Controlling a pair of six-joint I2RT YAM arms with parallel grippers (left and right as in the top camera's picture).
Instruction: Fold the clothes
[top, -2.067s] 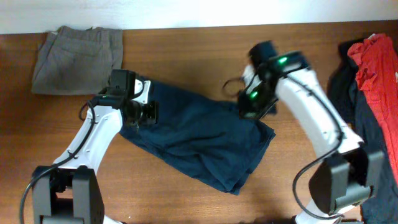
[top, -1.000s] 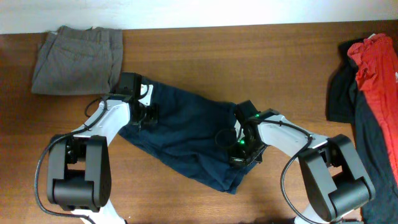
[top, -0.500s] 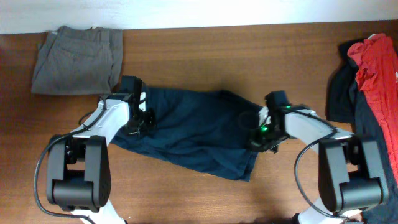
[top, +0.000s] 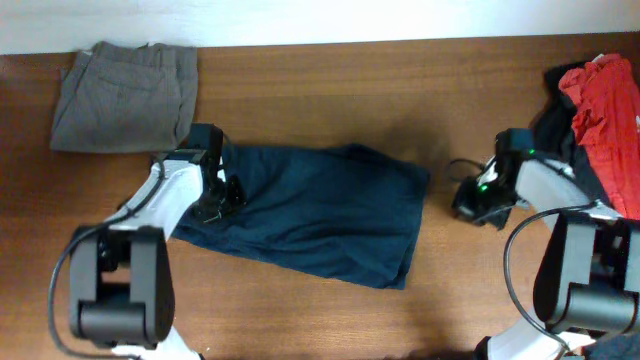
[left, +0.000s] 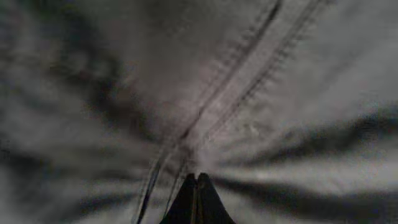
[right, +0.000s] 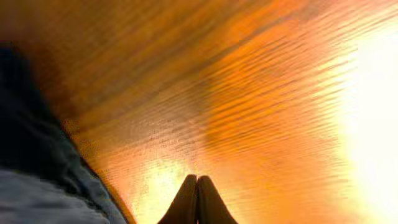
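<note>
Clothes: four items noted on the wooden tabletop (top: 330, 90).

The navy-blue trousers (top: 310, 215) lie at the centre of the tabletop, spread flat in a rough rectangle, with the long axis running left to right and sloping slightly down toward the right.

The grey-khaki trousers (top: 125, 95) lie folded at the far-left corner, apart from the navy pair.

The red garment (top: 605, 100) lies heaped at the right edge on top of the black garments (top: 555, 150).

Left end effector (top: 222, 192): positioned over the left edge of the navy-blue trousers. In the left wrist view its fingers are closed tip to tip (left: 196, 180) directly against cloth crossed by a double-stitched seam (left: 230, 93). Whether any cloth is pinched between the tips cannot be told.

Right end effector (top: 468, 200): on bare wood, right of the navy-blue trousers and apart from them, near the black garments. In the right wrist view the fingers are closed together (right: 196, 180) over the tabletop (right: 261, 93) and grip nothing; dark blue cloth (right: 31, 155) shows at the lower left of that view.
</note>
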